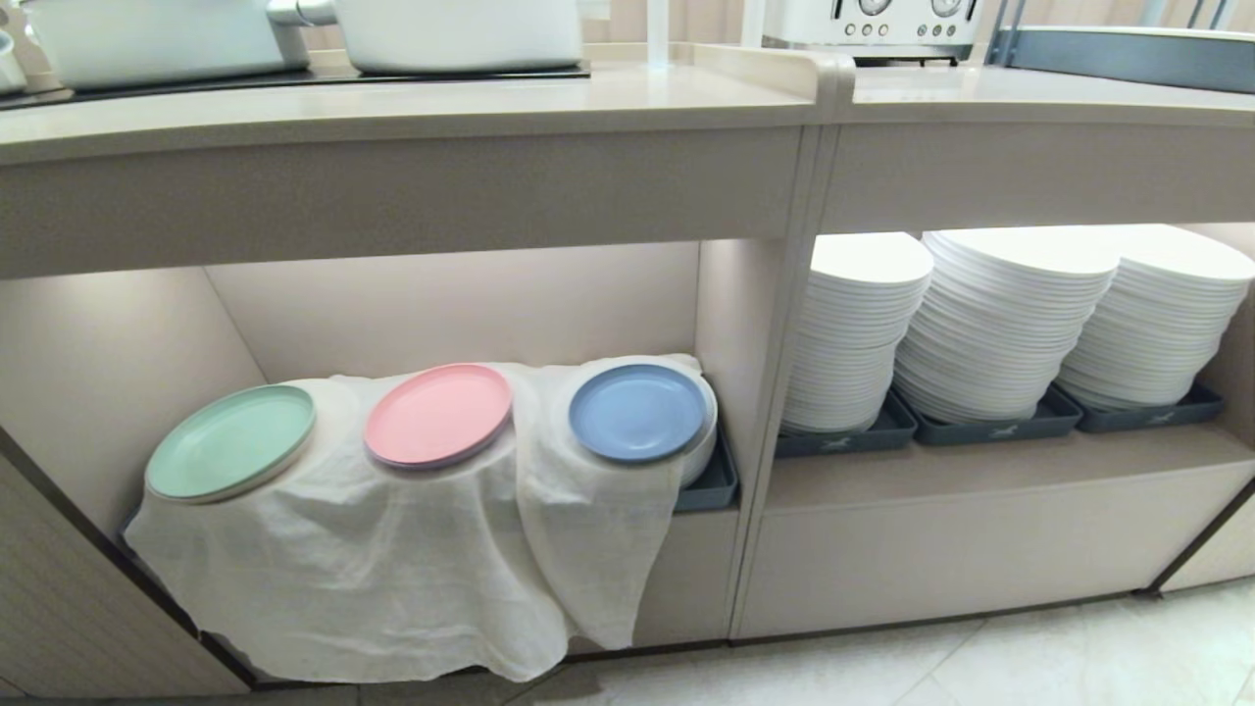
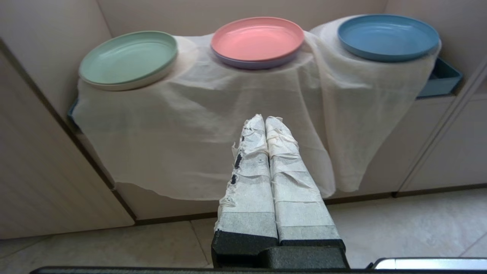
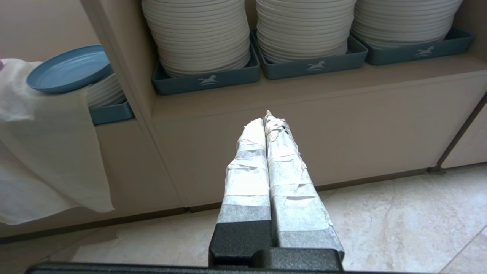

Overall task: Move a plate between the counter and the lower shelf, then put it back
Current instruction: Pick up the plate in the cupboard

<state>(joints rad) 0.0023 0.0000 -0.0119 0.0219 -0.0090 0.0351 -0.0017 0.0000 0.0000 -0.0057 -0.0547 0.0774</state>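
- Neither arm shows in the head view
- The left gripper (image 2: 265, 118) appears only in its own wrist view, two long fingers (image 2: 249, 182) wrapped in white tape, pressed together along their full length with nothing between them
- The tape on the left gripper is frayed and torn along one edge
- The right gripper (image 3: 265, 121) appears in its own wrist view, taped fingers (image 3: 293, 190) likewise closed tip to tip and empty

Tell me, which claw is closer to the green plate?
Left. The left claw hangs shut before the white cloth, below the pink plate. The right claw faces the white plate stacks, farther away.
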